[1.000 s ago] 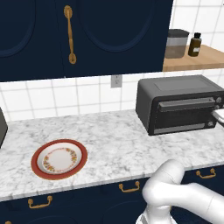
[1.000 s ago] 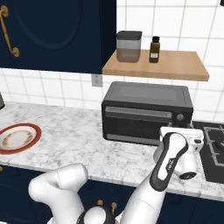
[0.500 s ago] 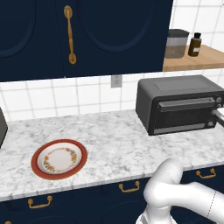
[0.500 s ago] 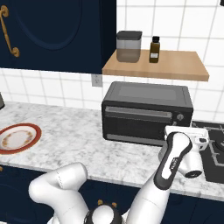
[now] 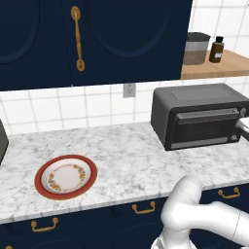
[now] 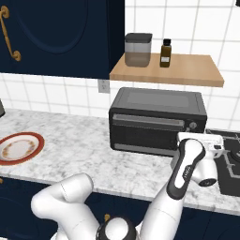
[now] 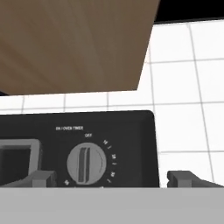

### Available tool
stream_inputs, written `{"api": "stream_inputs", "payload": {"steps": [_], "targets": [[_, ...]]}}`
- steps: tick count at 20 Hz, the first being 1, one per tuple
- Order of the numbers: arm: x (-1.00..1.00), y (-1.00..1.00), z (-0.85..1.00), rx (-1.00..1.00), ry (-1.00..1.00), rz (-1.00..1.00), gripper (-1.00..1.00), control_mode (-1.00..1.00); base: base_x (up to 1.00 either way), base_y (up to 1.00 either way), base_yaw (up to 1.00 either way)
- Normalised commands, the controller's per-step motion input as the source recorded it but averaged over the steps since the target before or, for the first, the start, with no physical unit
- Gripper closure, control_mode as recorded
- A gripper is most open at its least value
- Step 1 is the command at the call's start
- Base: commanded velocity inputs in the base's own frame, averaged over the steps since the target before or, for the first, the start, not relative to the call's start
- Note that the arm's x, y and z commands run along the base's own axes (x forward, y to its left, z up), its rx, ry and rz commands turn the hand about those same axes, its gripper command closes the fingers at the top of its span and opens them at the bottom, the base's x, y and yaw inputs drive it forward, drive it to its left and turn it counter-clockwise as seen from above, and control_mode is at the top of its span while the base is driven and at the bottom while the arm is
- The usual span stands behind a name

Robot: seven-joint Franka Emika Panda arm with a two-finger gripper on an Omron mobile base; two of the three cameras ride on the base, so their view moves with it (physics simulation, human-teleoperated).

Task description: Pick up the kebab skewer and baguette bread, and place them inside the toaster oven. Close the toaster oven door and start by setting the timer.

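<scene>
The dark grey toaster oven (image 5: 199, 114) (image 6: 157, 119) stands on the marble counter against the tiled wall. Its drop-down door (image 6: 147, 133) is up and shut, the bar handle (image 6: 145, 121) across its top. My gripper (image 6: 200, 139) (image 5: 244, 124) hovers just before the oven's right end, level with the control panel. In the hand view the round timer knob (image 7: 86, 162) sits close ahead, slightly left of centre between my open fingertips (image 7: 43, 178), and its pointer is at the off mark. Nothing is held by my gripper (image 7: 113, 179). The kebab skewer and baguette bread are out of view.
A red-rimmed plate (image 5: 65, 176) (image 6: 19, 146) lies at the counter's left. Above the oven a wooden shelf (image 6: 166, 68) carries a canister (image 6: 138, 49) and a brown bottle (image 6: 165, 52). A black stovetop (image 6: 229, 161) adjoins the oven's right side. Navy cabinets (image 5: 97, 39) hang overhead.
My hand has risen a little and shifted right along the oven's front, toward the control panel. The jaws stayed open and the oven door stayed shut.
</scene>
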Motion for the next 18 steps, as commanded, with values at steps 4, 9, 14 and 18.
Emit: {"api": "stream_inputs", "payload": {"steps": [4,9,14,18], "targets": [[0.02,-0.09,0.13,0.00,0.00,0.00,-1.00,-1.00,0.00,0.00,0.00],[0.03,-0.01,0.09,0.00,0.00,0.00,-1.00,-1.00,0.00,0.00,0.00],[0.08,-0.01,0.00,0.00,0.00,0.00,-1.00,-1.00,0.00,0.00,0.00],[0.14,-0.03,0.00,0.00,0.00,0.00,-1.00,-1.00,0.00,0.00,0.00]]}}
